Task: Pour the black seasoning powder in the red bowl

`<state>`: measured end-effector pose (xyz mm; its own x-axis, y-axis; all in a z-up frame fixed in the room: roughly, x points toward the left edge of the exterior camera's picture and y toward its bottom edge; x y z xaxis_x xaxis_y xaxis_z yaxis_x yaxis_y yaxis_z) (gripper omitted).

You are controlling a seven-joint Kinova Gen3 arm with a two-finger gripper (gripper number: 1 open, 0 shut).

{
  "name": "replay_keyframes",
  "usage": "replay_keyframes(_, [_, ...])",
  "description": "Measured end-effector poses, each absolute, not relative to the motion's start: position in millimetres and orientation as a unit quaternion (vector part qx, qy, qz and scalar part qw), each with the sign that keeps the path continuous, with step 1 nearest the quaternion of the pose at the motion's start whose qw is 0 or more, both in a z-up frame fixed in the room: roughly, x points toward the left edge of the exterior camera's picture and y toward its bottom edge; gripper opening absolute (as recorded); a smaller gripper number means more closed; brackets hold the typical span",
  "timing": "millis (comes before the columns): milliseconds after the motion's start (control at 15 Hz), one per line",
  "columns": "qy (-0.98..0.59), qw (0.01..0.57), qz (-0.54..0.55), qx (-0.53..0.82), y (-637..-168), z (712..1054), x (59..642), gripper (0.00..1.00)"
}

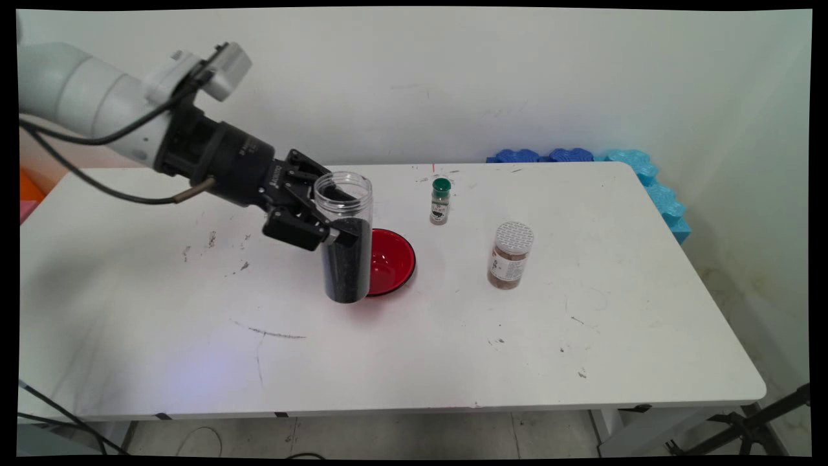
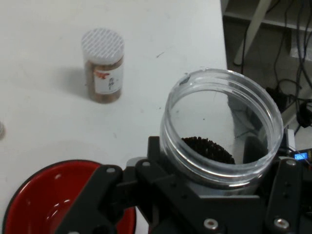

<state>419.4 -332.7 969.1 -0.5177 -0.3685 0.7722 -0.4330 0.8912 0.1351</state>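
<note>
**Claw holding open jar beside red bowl**

Claw is clamped on a clear lidless jar, centre-left of the main view, upright, lower half filled with dark granules. Jar sits in front of the red bowl's left rim; bowl interior looks empty in the hand view. Nothing visibly poured.

Right of the bowl: green-capped bottle and white-lidded brown jar, both upright on the surface.

Cannot tell whether the held jar's base touches the surface. Bowl's left part hidden behind it.
</note>
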Motion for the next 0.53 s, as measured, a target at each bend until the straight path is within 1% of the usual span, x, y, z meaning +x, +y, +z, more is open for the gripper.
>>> replay_keyframes(533, [-0.869, 0.396, 0.014, 0.296, -365.5, 935.0, 415.0, 0.00])
